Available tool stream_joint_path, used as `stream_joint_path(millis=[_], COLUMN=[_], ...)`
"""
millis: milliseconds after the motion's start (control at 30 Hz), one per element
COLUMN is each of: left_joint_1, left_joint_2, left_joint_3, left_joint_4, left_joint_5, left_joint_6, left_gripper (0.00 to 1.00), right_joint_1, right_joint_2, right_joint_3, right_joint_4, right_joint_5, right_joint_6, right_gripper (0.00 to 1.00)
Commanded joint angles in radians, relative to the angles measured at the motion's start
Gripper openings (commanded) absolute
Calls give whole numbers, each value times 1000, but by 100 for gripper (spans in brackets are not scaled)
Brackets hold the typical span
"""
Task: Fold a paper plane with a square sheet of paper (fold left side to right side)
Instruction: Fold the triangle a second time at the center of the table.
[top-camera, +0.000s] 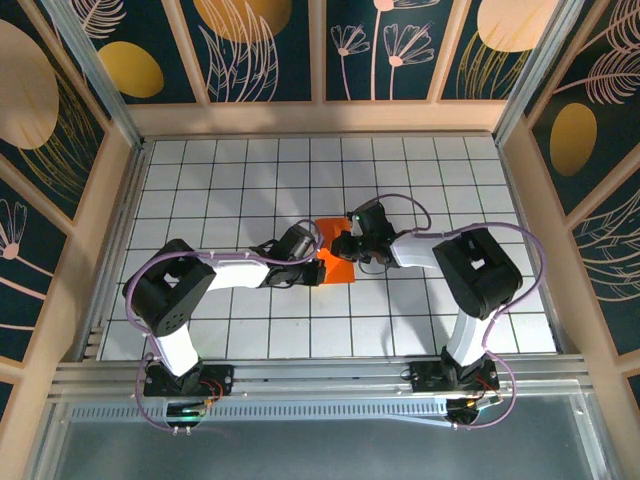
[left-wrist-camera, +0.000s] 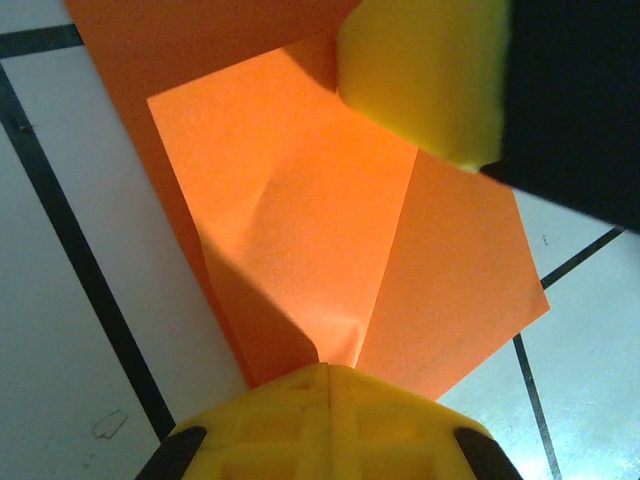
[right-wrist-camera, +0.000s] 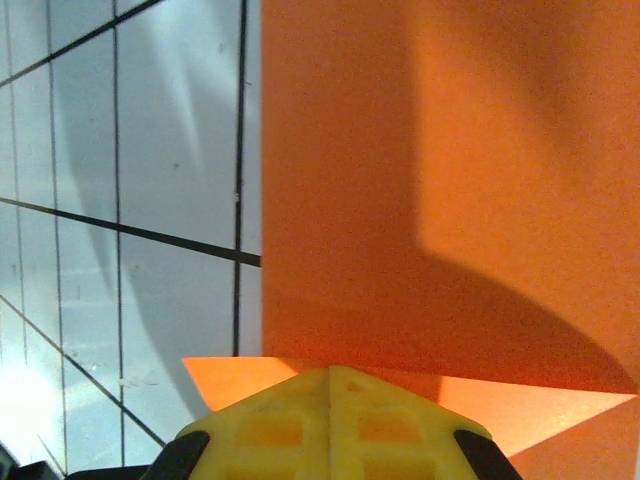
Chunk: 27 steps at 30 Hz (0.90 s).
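The square sheet of paper (top-camera: 337, 268) is bright orange and lies partly folded mid-table, between my two grippers. In the left wrist view the paper (left-wrist-camera: 300, 220) shows overlapping flaps and a crease running down to my left gripper (left-wrist-camera: 330, 368). That gripper is shut, its yellow tips touching the paper's near edge, which puckers slightly there. My right gripper (right-wrist-camera: 330, 370) is also shut, its tips against the edge of a broad orange flap (right-wrist-camera: 450, 180) with a brighter layer beneath. From above, the left gripper (top-camera: 318, 258) and right gripper (top-camera: 346, 247) meet over the paper. Both right gripper fingers are together at the flap's edge.
A white table with a black grid (top-camera: 250, 180) extends around the paper. Wooden walls (top-camera: 320, 118) close in the back and sides. A metal rail (top-camera: 320, 375) with both arm bases runs along the near edge.
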Motion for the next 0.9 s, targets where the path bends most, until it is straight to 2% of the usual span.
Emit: stream_joint_path(millis=[0,533,867], left_joint_1=[-4,-4,1], left_joint_2=[16,-20,-54], left_joint_3=[-15,10,56], left_joint_4=[-118,-111,-61], left_joint_5=[-39,-4,91], left_joint_6=[8,-8,-34], left_gripper=[0,1,0], right_joint_1=[-12,-63,-63], right_joint_2=[12,31,21], right_joint_3=[-10,-68,-74], right_joint_4=[0,-26,-26], right_joint_5=[20,29,28], right_joint_6=[-2,-17,-20], right_gripper=[0,0,0])
